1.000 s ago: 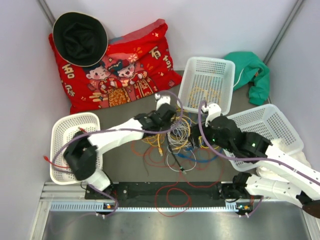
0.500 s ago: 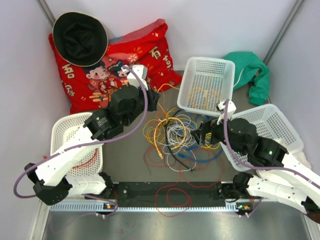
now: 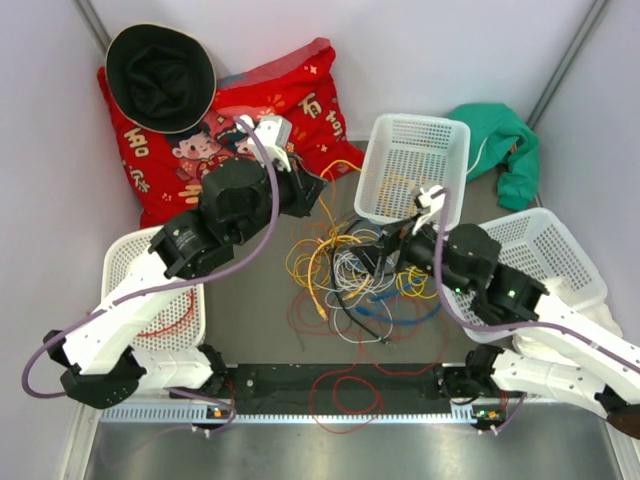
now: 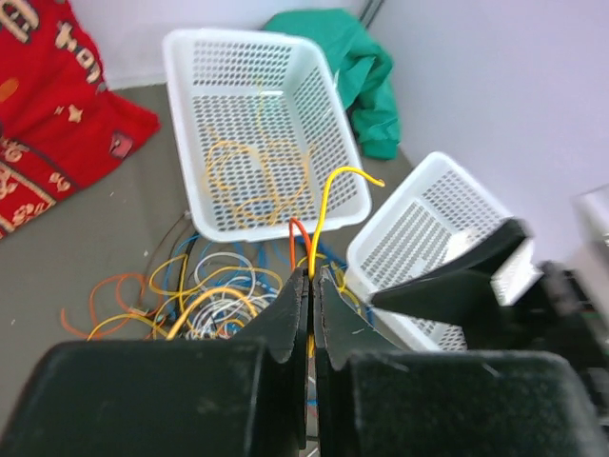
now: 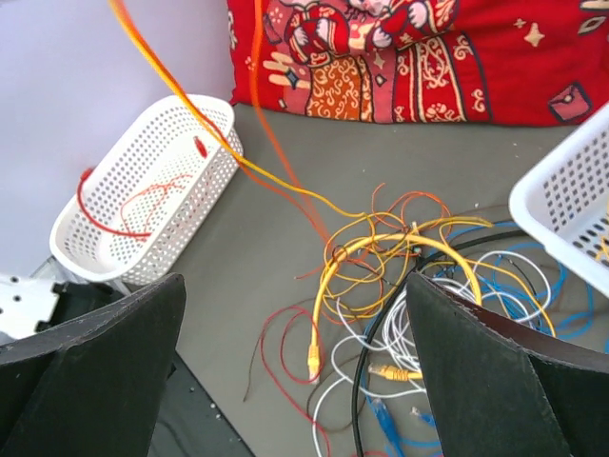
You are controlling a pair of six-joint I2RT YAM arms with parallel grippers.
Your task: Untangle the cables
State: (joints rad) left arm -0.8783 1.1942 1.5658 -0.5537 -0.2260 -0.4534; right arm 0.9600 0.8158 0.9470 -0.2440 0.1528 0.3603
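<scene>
Top external view, read from the near edge outward. A loose red cable (image 3: 345,392) loops across the black base rail (image 3: 300,378). Beyond it the cables (image 3: 345,272) lie as one tangle of yellow, white, blue, black and orange coils on the grey table (image 3: 255,320), between the two arms. The right gripper (image 3: 380,247) sits at the tangle's right side with its jaws spread wide (both dark fingers (image 5: 95,371) frame the right wrist view). The left gripper (image 3: 315,192), at the tangle's far-left side, has its jaws pressed together, pinching a yellow cable (image 4: 324,205) and an orange cable (image 4: 295,228) that run down into the pile. Three white baskets flank the tangle: the left basket (image 3: 150,235) holds a red wire (image 3: 165,325), the right basket (image 3: 590,270) stands beside the right arm, and the far basket (image 3: 420,120) holds a yellow coil (image 3: 402,188). Farthest lie a red cushion (image 3: 290,120), a black hat (image 3: 160,75) and a green cloth (image 3: 500,135).
</scene>
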